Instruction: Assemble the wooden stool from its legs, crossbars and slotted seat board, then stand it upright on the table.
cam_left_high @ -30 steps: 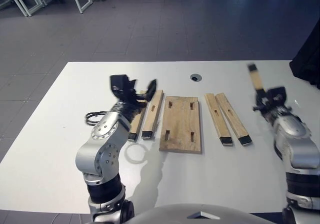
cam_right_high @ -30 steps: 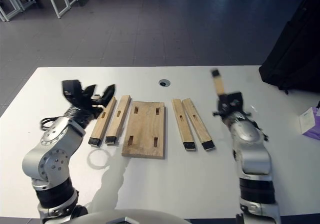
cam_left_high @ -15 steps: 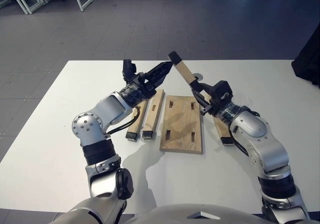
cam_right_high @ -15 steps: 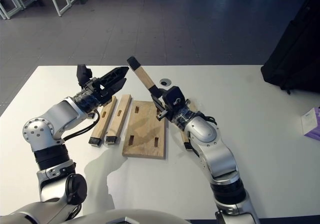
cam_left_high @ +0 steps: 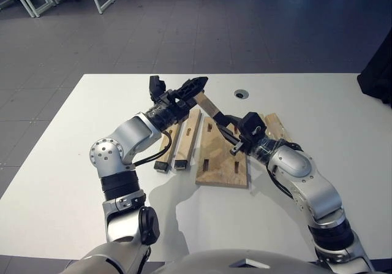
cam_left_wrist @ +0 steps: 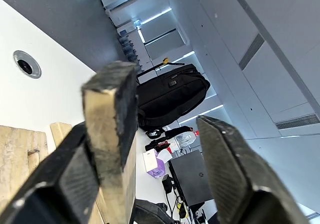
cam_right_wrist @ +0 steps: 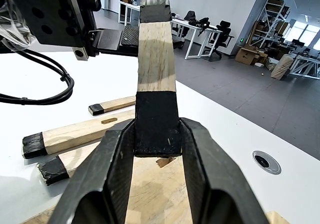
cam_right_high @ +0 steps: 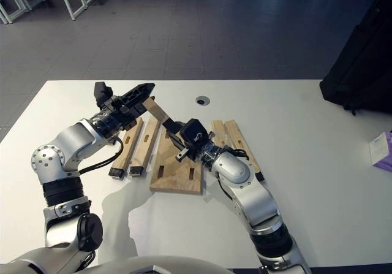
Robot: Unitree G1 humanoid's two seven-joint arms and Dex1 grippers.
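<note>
My right gripper (cam_left_high: 233, 132) is shut on the black-wrapped part of a wooden crossbar (cam_right_wrist: 156, 58) and holds it slanted above the slotted seat board (cam_left_high: 222, 160). The crossbar's upper black-capped end (cam_left_wrist: 111, 119) sits between the fingers of my left gripper (cam_left_high: 197, 85), which is open. That end rests against one finger (cam_left_wrist: 65, 179); the other finger (cam_left_wrist: 230, 164) stands apart. Two legs (cam_left_high: 179, 138) lie left of the board under my left arm. Two more pieces (cam_right_high: 236, 140) lie right of it, partly hidden by my right arm.
A black cable (cam_left_high: 147, 157) loops from my left arm above the white table (cam_left_high: 73, 163). A round cable hole (cam_left_high: 241, 94) sits behind the board. A purple box (cam_right_high: 383, 151) lies at the table's right edge, with a black bag (cam_right_high: 367, 53) beyond it.
My right arm has swung the crossbar to the left, so its upper end now lies between my left gripper's fingers. The left gripper has turned a lot and shifted a little.
</note>
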